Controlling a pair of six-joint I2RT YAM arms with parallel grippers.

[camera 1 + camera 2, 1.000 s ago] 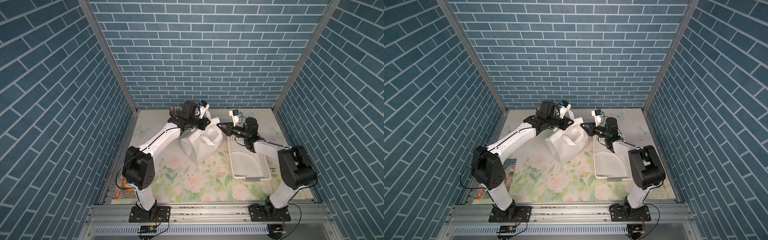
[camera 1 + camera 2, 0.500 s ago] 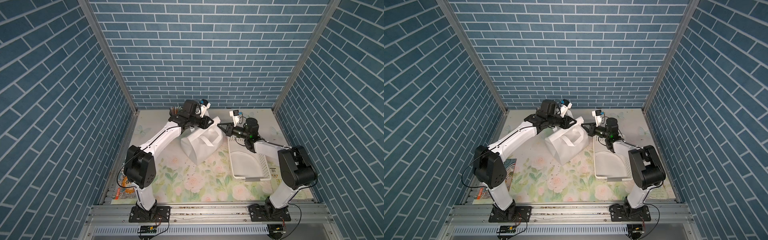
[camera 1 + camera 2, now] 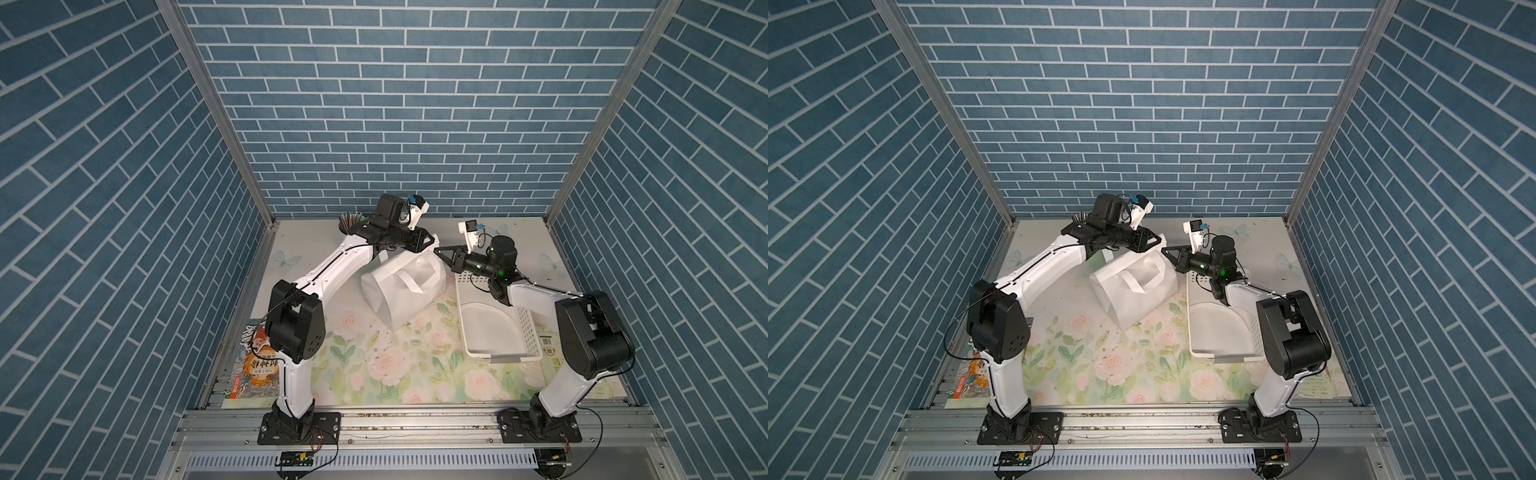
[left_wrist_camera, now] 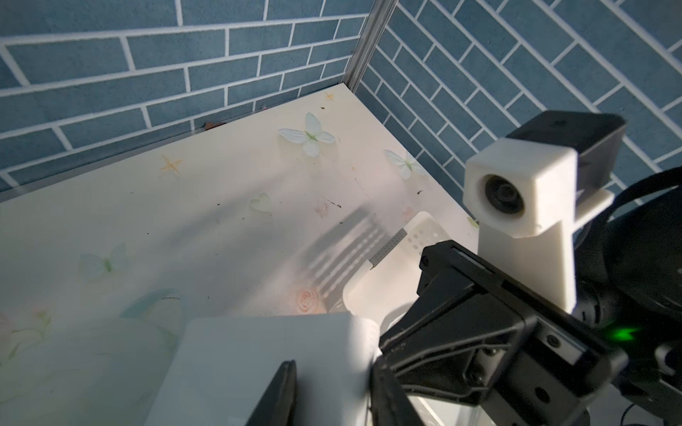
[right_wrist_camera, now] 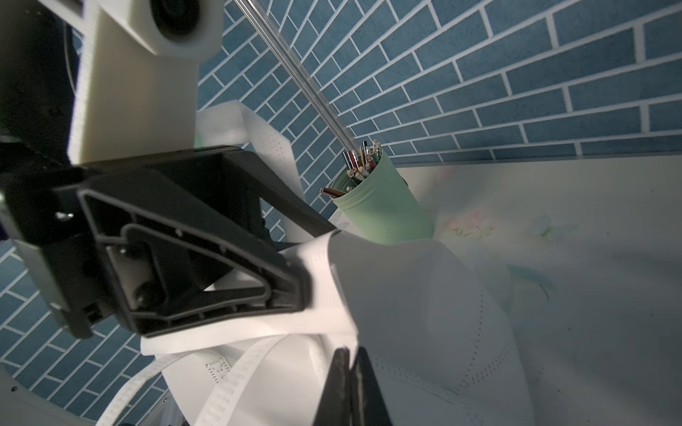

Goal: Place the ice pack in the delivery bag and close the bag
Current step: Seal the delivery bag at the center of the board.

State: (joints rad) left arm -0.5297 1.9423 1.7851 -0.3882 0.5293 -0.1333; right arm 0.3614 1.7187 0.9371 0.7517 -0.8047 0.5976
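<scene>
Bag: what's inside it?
Only the bag's white outside and a loop handle show. The right fingers pinch its top edge, and the inside is hidden, so whether anything is in there can't be told.

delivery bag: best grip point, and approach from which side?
Probably pinch the raised mouth rim of the delivery bag at a corner, coming in from the side. The bag leans, mouth toward the back wall; its rim is a thin free edge, while the loop strap lies flat on its panel.

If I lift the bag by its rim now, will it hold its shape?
Probably floppy: the bag sags and creases near the right pincer. Likely light, thin cloth with loose straps. It may drag or tip rather than open.
</scene>
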